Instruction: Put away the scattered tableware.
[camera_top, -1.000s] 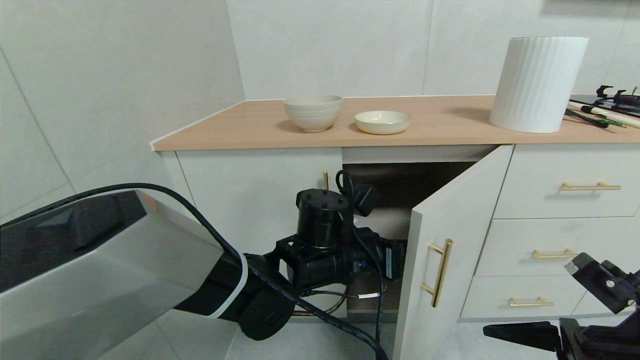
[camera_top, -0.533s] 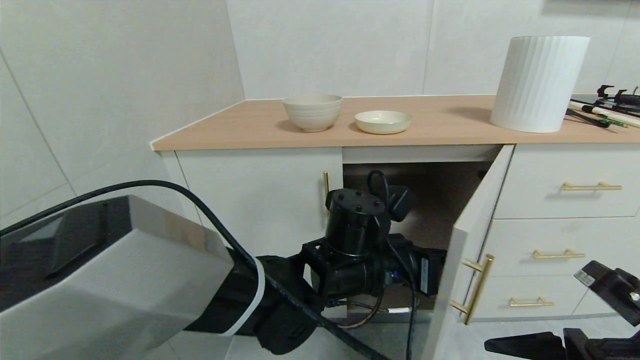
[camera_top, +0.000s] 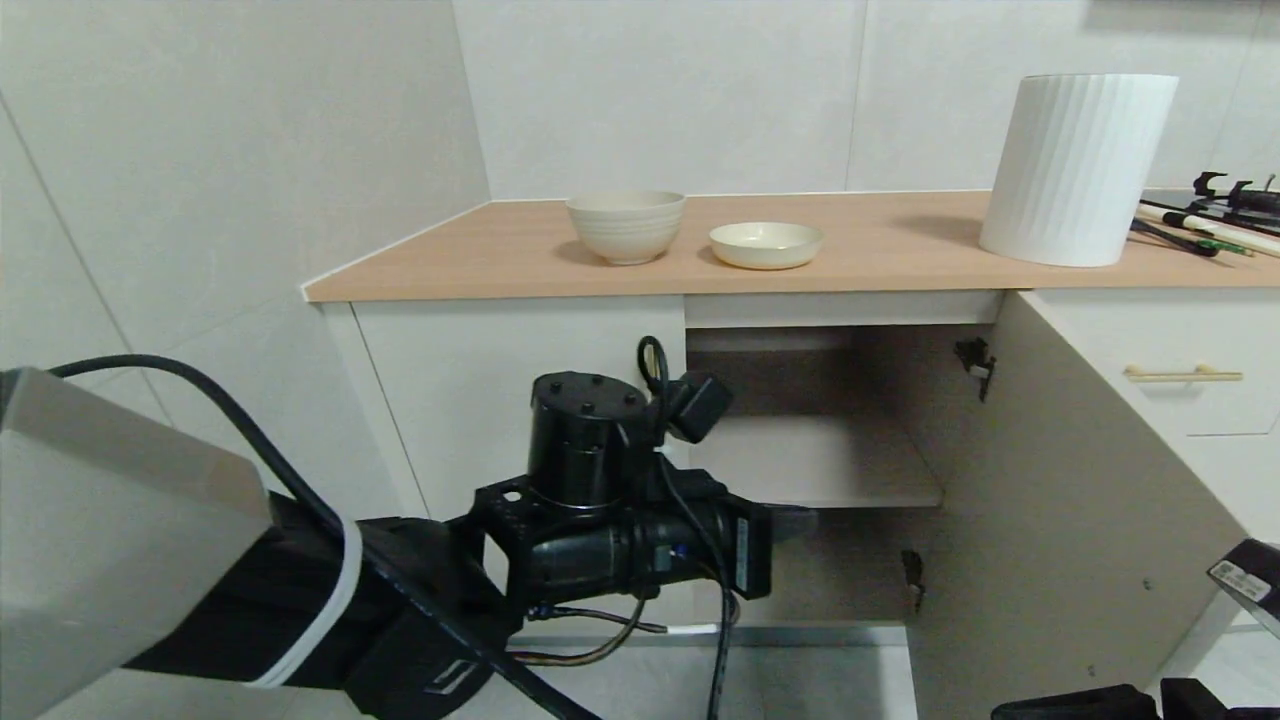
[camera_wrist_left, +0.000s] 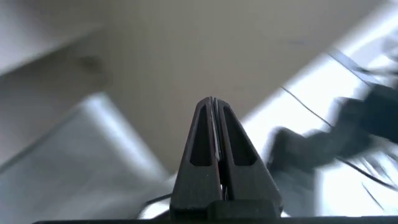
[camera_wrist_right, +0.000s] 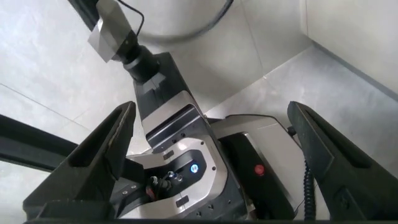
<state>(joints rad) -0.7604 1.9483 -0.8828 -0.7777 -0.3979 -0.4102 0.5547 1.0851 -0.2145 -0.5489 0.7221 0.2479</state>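
Note:
A cream ribbed bowl (camera_top: 625, 226) and a small cream plate (camera_top: 765, 244) stand side by side on the wooden countertop (camera_top: 480, 262). Below them the cabinet door (camera_top: 1050, 490) is swung wide to the right, baring a shelf (camera_top: 815, 460). My left gripper (camera_top: 795, 518) is low in front of the cabinet opening, pointing at the inside. In the left wrist view the left gripper (camera_wrist_left: 212, 106) has its fingers pressed together with nothing between them. My right gripper (camera_wrist_right: 212, 115) is open and empty, down near the floor.
A tall white ribbed cylinder (camera_top: 1080, 165) stands at the right of the countertop, with dark tools (camera_top: 1210, 225) beyond it. Drawers with gold handles (camera_top: 1180, 375) lie behind the open door. A tiled wall closes off the left side.
The cabinet door has swung from partly open to wide open on the right. My left arm went right with it, then drew back left. The right gripper has sunk lower in the head view.

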